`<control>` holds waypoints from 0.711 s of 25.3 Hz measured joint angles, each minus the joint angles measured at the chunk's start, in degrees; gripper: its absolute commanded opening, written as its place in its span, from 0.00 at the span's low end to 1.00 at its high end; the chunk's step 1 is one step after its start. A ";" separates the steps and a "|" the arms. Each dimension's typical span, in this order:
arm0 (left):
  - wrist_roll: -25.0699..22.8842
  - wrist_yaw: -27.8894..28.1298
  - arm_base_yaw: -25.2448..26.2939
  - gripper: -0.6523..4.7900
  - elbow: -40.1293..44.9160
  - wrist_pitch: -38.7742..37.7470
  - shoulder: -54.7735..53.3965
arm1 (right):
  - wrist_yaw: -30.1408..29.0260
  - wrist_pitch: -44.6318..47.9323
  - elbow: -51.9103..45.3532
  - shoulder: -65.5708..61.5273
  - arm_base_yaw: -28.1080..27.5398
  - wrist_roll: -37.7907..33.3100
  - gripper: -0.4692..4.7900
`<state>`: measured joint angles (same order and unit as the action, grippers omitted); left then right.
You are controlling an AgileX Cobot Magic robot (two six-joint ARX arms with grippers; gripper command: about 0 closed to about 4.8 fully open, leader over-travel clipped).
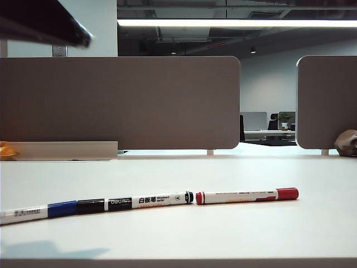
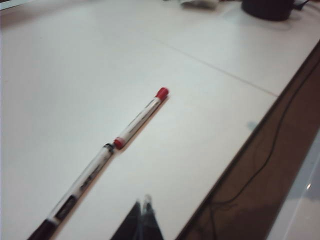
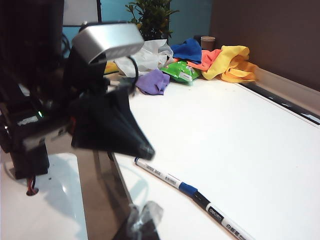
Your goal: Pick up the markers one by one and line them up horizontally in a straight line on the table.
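Three markers lie end to end in a row on the white table: the blue-capped one at the left, the black one in the middle, the red one at the right. My left gripper is shut and empty, raised above the table's front edge, with the red marker and the black marker beyond it. It shows as a dark shape at the top left. My right gripper is shut and empty, raised well above table height.
Grey-brown partition panels stand behind the table. A heap of coloured cloths and a plant lie past the markers' left end. The left arm with its camera hangs near the table's front edge.
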<state>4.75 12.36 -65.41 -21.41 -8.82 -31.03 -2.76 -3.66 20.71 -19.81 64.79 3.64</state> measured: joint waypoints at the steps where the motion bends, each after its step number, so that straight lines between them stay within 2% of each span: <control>1: 0.04 -0.83 0.00 0.11 2.64 3.52 0.04 | -0.02 2.56 -1.81 0.07 0.00 -0.57 0.09; 5: 0.04 -1.07 0.02 0.11 7.76 5.18 0.02 | -0.02 4.28 -6.25 0.00 0.00 -0.83 0.09; 9: -0.50 -2.34 0.04 0.11 8.79 3.93 -0.02 | 0.57 3.91 -8.90 -0.02 0.00 -0.85 0.09; 13: -6.27 -1.29 0.04 0.11 8.81 -1.20 -0.02 | 5.16 0.48 -9.22 -0.28 -0.07 -0.55 0.09; 18: -9.11 1.60 2.05 0.11 9.40 -4.46 -0.02 | 5.75 0.17 -12.11 -0.26 -0.17 -0.48 0.09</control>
<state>-4.36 13.96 -63.35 -12.01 -13.28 -31.05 2.98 -3.49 8.60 -20.08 64.62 3.16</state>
